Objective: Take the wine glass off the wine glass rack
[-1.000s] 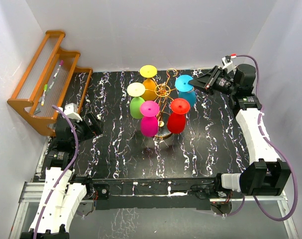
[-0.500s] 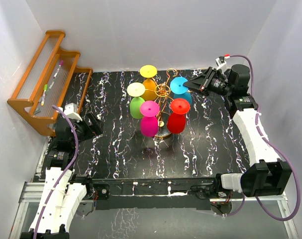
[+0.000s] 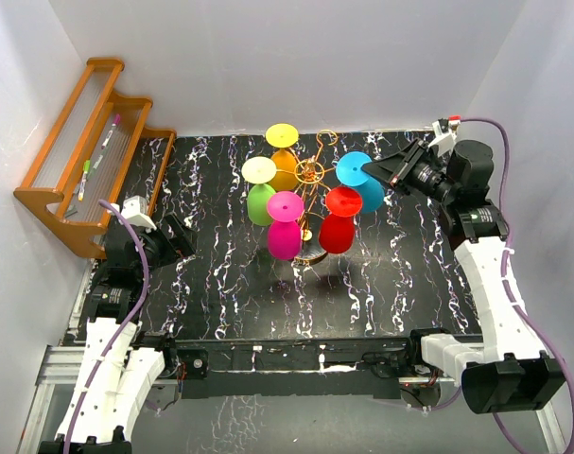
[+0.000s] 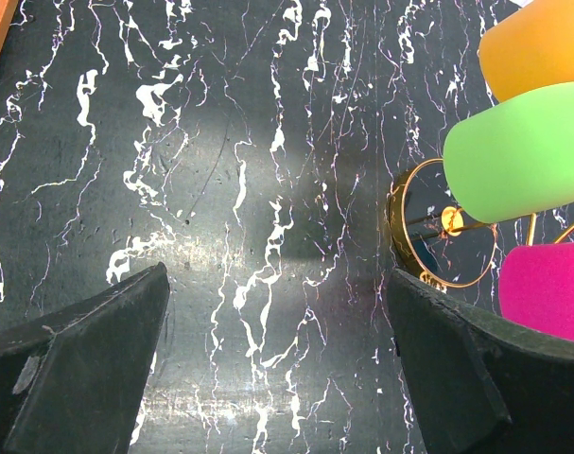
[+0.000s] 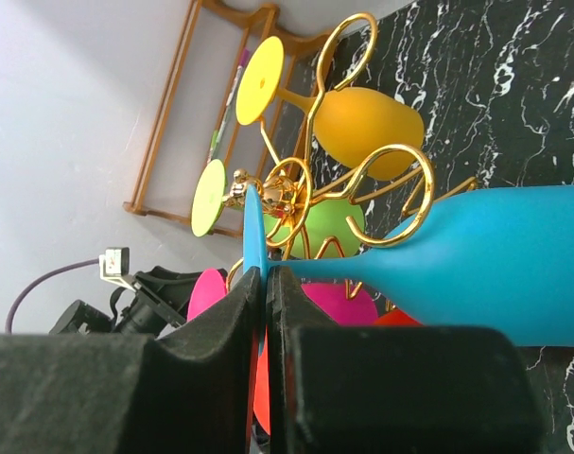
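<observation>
The right gripper [image 5: 265, 279] is pinching the foot of the turquoise wine glass [image 5: 495, 265], right of the gold wire rack [image 3: 311, 174]. Release is likely lying outward, toward that arm

No legible text, labels or numbers (in any view)

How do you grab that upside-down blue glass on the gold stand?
By the rim of its foot, from the outer right side of the stand. The blue glass is bowl-down beside the wire loops, so only the flat foot stands clear; the right tool pinches it there.
</observation>
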Robot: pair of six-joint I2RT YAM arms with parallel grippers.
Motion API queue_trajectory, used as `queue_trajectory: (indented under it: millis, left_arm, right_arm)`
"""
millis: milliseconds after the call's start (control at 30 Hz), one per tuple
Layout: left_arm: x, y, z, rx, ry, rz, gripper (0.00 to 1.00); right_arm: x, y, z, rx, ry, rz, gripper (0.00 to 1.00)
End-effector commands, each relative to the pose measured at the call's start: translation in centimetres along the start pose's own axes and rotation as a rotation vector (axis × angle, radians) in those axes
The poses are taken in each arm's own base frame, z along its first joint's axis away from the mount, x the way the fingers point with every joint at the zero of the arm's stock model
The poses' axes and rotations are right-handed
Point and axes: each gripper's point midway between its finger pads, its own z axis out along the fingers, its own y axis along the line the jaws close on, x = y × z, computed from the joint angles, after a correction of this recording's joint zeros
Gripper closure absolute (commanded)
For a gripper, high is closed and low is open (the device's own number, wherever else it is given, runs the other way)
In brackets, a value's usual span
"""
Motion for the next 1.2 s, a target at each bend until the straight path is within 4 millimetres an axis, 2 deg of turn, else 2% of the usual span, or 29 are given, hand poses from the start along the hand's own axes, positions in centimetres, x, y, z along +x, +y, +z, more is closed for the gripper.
queue_trajectory:
  millis: [0,167,267,333,467,700,800,900,1033,1167]
  left_arm:
    - [-0.3,0.0,-0.1,0.0,-0.011,0.002,0.03]
    - [-0.2,0.0,-0.1,0.0,-0.009,0.002,0.03]
    - [-0.3,0.0,-0.1,0.002,-0.011,0.002,0.03]
    - [-0.3,0.0,-0.2,0.002,-0.013,0.002,0.03]
    - [-0.4,-0.1,-0.2,0.003,-0.017,0.003,0.03]
    - [-0.5,-0.1,-0.3,0.005,-0.024,0.003,0.06]
    - [-0.8,0.1,-0.4,-0.012,-0.028,0.001,0.11]
    - [-1.5,-0.7,-0.8,0.006,-0.031,-0.022,0.18]
    - [-3.1,-3.1,-1.9,0.093,-0.033,-0.06,0.28]
    - [-5.6,-5.1,-4.1,0.136,-0.054,-0.079,0.29]
  right_arm:
    - [-0.8,0.3,-1.0,0.022,-0.077,-0.041,0.92]
    - [-2.4,0.0,-2.4,0.113,-0.17,-0.11,0.92]
    - [-4.1,0.5,-3.6,0.164,-0.25,-0.166,0.92]
    - [-5.1,1.7,-4.2,0.156,-0.28,-0.223,0.92]
    - [-6.0,6.3,-4.9,0.012,-0.287,-0.383,0.92]
    - [-5.2,14.4,-6.2,-0.31,-0.217,-0.616,0.92]
    - [-4.6,17.5,-7.0,-0.409,-0.198,-0.702,0.92]
    - [-3.4,20.2,-7.3,-0.533,-0.144,-0.763,0.92]
    - [-1.8,22.4,-6.8,-0.632,-0.077,-0.818,0.92]
    - [-0.3,23.3,-4.9,-0.68,-0.018,-0.836,0.92]
